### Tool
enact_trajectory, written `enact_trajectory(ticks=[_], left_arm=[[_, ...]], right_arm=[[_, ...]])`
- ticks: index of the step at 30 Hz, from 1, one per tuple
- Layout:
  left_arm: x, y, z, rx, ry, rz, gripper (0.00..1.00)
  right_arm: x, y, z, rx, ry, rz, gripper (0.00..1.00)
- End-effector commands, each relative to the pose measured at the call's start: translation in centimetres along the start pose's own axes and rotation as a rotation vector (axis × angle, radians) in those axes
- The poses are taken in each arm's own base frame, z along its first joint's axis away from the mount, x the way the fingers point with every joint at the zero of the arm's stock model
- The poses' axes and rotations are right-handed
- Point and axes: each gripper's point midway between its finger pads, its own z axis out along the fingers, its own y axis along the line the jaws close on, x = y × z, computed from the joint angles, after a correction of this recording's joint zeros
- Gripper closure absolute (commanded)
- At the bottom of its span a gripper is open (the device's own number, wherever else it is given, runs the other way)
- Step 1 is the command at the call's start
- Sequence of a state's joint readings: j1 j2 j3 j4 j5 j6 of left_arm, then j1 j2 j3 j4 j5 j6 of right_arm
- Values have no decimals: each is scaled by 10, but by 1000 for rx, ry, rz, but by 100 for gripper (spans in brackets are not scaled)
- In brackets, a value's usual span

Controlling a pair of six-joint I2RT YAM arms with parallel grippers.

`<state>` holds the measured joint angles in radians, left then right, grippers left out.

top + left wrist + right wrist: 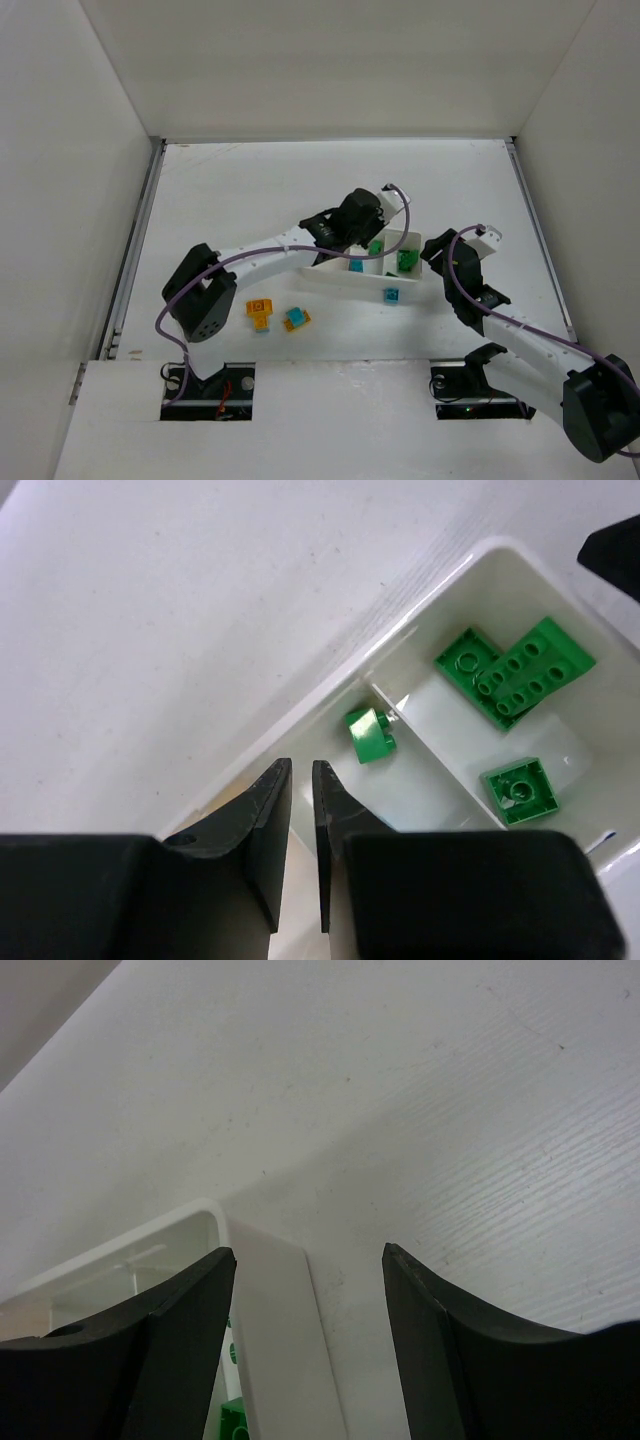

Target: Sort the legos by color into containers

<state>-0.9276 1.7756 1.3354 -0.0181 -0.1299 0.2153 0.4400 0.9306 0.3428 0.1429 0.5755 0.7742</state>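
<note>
The white tray (338,279) lies mid-table, with green legos (406,259) in its right end compartment. In the left wrist view three green bricks (515,670) (519,791) lie in that compartment, and a small green brick (371,735) lies by the divider in the neighbouring one. My left gripper (301,765) hovers over the tray (330,695), jaws almost together with nothing between them. My right gripper (310,1250) is open astride the tray's end wall (275,1330), with a green brick (235,1422) below its left finger. A cyan brick (356,266) lies in the tray; another (392,295) is at its front wall.
Two orange-yellow and cyan brick pieces (261,312) (296,319) lie loose on the table left of the tray, near the left arm's base. White walls enclose the table at the back and both sides.
</note>
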Motion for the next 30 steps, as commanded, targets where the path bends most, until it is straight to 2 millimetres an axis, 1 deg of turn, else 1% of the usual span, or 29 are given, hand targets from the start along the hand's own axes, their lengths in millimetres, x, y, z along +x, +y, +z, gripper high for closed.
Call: enact_trajectory(ticks=[1,2,3,5,9,10,12,15,22,30], left_arm=[[-4,4,-11,-16,-20,-25,88],[-2,3,-11,-9,-17,-32,87],[-1,-1,-12,8,-12,-39,84],[8,-12,-8,56,29,-37,79],[29,-31,7,106,126,-6,62],[32,-34,10,111,134,4,58],[34,-37,18,115,128,9,54],[38,-39,27,124,125,22,52],[51,-48,39,176,120,79,51],[62,-55,61,172,86,158,47]], right_arm=[[-17,20,-2,-61,-47,36,33],[-16,20,-2,-61,-45,35,33],[-16,20,-2,-64,-44,36,33],[-16,20,-2,-64,-43,36,33],[-15,21,-1,-64,-39,33,33],[-15,21,-1,-64,-39,33,33],[-16,21,-2,-67,-41,35,33],[-15,21,-2,-67,-39,35,33],[-13,23,-1,-76,-29,32,33],[-12,25,0,-78,-27,23,33]])
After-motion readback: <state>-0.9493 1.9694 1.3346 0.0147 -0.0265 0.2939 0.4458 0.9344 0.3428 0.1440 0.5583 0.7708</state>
